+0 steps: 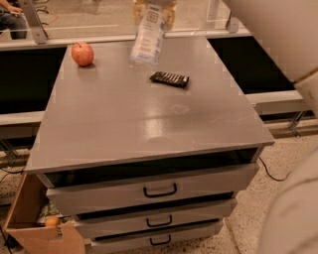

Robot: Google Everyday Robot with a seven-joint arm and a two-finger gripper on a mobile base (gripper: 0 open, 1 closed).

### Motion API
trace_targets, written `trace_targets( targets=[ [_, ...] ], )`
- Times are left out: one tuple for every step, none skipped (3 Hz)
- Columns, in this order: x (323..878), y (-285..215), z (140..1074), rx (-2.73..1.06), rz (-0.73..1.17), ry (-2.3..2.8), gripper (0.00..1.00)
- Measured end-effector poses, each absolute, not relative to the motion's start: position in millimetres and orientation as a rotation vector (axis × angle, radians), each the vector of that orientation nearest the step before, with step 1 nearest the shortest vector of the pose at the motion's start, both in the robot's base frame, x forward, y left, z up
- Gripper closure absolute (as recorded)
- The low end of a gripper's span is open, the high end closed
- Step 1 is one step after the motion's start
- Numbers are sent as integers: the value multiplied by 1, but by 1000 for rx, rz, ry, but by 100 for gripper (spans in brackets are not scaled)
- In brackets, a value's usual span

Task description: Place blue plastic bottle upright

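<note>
- Sitting near the far-left corner of the grey cabinet top (124, 124), the red apple (82, 53) is well apart from the bottle, so it is no obstacle.
- The blue plastic bottle (147, 42) hangs over the far middle of the top. It is tilted, with its upper end toward the top edge of view and its base down-left, well above the surface.
- The gripper (154, 7) is at the top edge of view, on the bottle's upper end. Its fingers look clamped on the bottle, since that lean wouldn't hold unsupported.
- A dark wrapped bar (170, 79) lies flat just right of the base, near it but apart. Keep the set-down left of it.
- The white arm (278, 34) comes in from the right side, reaching across to the far edge.
- Judgement: the bottle is not yet upright. It needs rotating to vertical, then setting base flat before release.
</note>
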State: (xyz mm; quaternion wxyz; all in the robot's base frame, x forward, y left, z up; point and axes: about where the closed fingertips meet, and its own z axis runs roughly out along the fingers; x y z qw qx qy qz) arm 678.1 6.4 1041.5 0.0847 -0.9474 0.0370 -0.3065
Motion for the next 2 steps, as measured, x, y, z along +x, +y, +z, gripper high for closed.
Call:
trace_targets(
  targets=[
    [689,-34,1027,-2752,-975,-28,100],
    [698,-65,1020,-2612,-980,-117,100]
  ],
)
